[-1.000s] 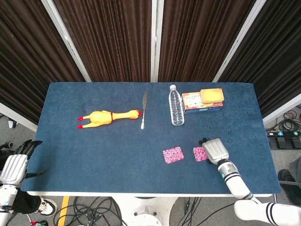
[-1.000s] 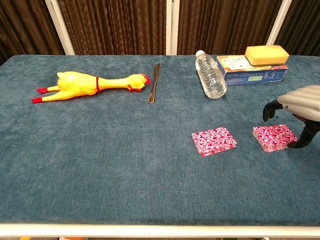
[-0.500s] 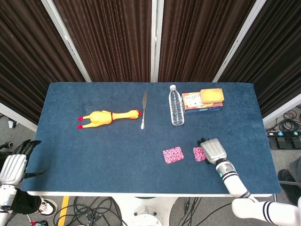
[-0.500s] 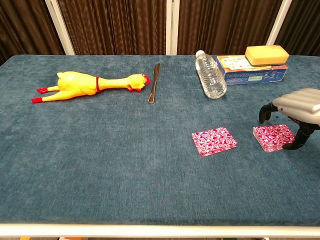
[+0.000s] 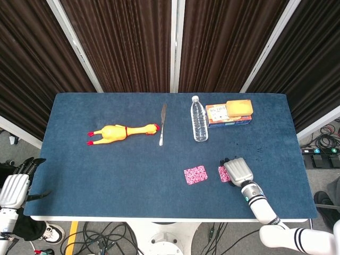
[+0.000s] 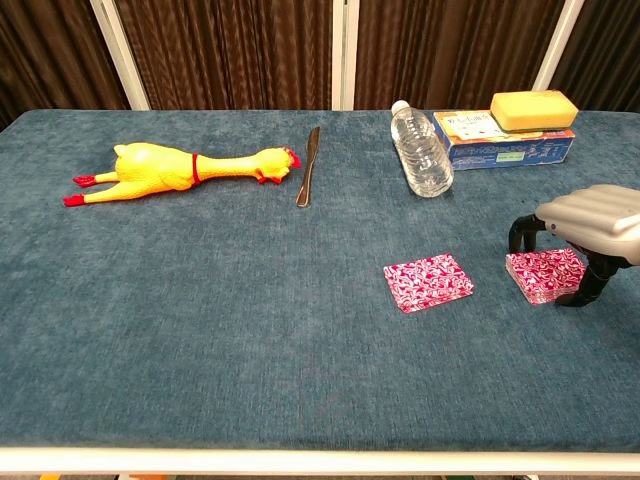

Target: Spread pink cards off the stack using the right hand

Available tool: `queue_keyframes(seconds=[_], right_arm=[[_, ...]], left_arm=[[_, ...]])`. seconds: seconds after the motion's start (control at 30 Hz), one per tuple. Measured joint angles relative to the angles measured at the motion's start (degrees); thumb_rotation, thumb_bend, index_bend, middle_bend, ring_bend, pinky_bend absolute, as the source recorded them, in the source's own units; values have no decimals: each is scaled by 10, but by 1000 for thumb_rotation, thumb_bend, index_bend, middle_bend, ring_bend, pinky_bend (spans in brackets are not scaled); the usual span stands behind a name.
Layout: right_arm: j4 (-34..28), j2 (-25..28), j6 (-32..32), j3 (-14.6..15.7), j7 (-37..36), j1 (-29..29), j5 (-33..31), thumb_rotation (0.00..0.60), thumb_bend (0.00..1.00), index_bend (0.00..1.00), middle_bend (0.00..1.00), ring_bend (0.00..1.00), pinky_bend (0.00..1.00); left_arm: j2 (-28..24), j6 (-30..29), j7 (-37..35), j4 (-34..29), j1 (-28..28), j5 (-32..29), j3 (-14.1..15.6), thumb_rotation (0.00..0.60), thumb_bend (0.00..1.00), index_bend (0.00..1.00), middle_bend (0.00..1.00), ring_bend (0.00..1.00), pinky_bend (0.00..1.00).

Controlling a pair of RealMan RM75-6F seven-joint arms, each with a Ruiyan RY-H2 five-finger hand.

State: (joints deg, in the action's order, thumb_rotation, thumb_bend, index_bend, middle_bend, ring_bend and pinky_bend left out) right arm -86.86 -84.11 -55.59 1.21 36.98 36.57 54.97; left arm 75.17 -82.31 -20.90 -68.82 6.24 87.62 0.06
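A stack of pink patterned cards (image 6: pixel 541 273) lies near the table's front right, mostly covered by my right hand in the head view, where its left edge (image 5: pixel 222 173) shows. A second, thinner stack of pink cards (image 6: pixel 428 281) (image 5: pixel 195 174) lies flat on the cloth just left of the stack. My right hand (image 6: pixel 588 225) (image 5: pixel 238 171) hovers palm down over the stack, fingertips at the stack's far edge and thumb at its near right corner; whether they touch it I cannot tell. My left hand (image 5: pixel 16 187) hangs off the table's front left corner, holding nothing.
A yellow rubber chicken (image 6: pixel 175 168) lies at the left, a table knife (image 6: pixel 308 166) in the middle back. A clear water bottle (image 6: pixel 420 150) lies beside a blue box (image 6: pixel 497 141) topped by a yellow sponge (image 6: pixel 533 108) at the back right.
My right hand has shifted left and come lower over the stack. The thinner stack and the left hand have not moved.
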Motion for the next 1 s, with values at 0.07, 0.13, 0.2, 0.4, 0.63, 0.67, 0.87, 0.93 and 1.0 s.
queue_keyframes(seconds=[0.07,0.13,0.2,0.4,0.63,0.67,0.87,0.93,1.0], right_arm=[[0,0,0,-1,0,-1,1,600,101,303,313,834,914],[0,0,0,-1,0,-1,2,600,101,308,317,834,914],[1,0,-1,-2,0,-1,2,600,101,312,321,834,914],[6,-4,2,-3,5,-2,-4,600,109,328,330,834,914],[8,-6,-1,-4,6,-3,-3,600,118,344,346,834,914],[8,-6,-1,-5,4,-4,-1,600,118,346,347,834,914],[10,-6,-2,-5,4,-5,1,600,119,355,354,834,914],[10,-7,-2,-5,5,-6,1,600,121,361,359,834,914],[10,-7,-2,-6,5,-6,0,600,123,370,366,834,914]], left_arm=[[0,-1,-1,1,0,-1,-1,600,31,164,155,63,177],[0,-2,-3,2,-1,-2,-2,600,31,164,155,63,178],[-1,-1,-4,2,-1,-2,-2,600,31,164,155,63,177],[1,1,-4,4,-1,-3,-1,600,31,164,155,64,177],[0,2,-7,5,-2,-6,-3,600,31,164,155,63,177],[0,2,-7,5,-2,-6,-3,600,31,164,155,63,177],[1,3,-7,6,-2,-5,-2,600,31,164,155,64,178],[1,2,-7,6,-2,-5,-2,600,31,164,155,63,177],[1,2,-7,7,-2,-5,-2,600,30,163,155,63,177]])
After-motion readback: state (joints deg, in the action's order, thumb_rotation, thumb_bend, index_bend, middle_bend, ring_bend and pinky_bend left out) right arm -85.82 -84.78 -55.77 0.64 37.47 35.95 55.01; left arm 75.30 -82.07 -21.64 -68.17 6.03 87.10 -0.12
